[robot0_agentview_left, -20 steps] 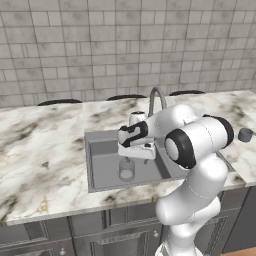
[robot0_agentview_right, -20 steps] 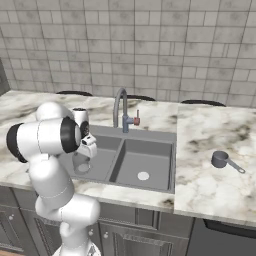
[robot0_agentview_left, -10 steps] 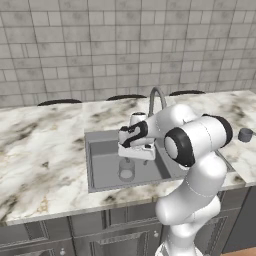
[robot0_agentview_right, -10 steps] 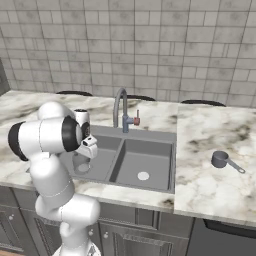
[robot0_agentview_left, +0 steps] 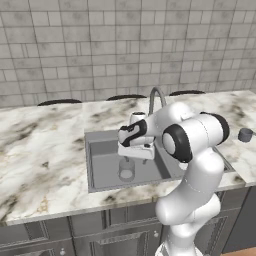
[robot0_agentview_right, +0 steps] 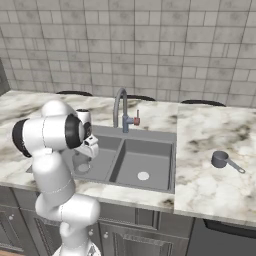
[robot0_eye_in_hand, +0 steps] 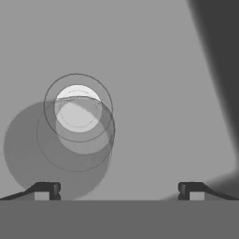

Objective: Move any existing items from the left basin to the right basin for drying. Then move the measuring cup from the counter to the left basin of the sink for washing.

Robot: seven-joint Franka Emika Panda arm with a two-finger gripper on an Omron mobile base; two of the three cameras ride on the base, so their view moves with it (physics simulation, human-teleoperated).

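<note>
**Gripper poised over the tumbler in the left basin**

Nothing much has shifted since a second ago: the arm's elbow and forearm have moved a little, but hand and tumbler sit about where they were, the hand hanging at the same height above the sink.

Down in the left basin [robot0_agentview_left: 102,172] stands the tumbler [robot0_agentview_left: 126,169], pale and see-through, upright on the basin floor, its rim a clean circle from above. In the hand view the tumbler [robot0_eye_in_hand: 77,122] lies over the pale drain, up and to the left of centre, so it is not between the fingers but off toward the left finger's side. The gripper [robot0_agentview_left: 134,155] hangs just above it with its jaws spread wide and nothing in them; the gripper [robot0_eye_in_hand: 116,190] points straight down at the basin floor.

By my reckoning the coming move turns on that offset: the hand needs to slide sideways until the tumbler's upright axis falls between the fingers, then drop.

The right basin [robot0_agentview_right: 145,165] waits beyond the divider. Well off on the surface [robot0_agentview_right: 210,135] past the sink sits the measuring cup [robot0_agentview_right: 220,159], untouched.
</note>
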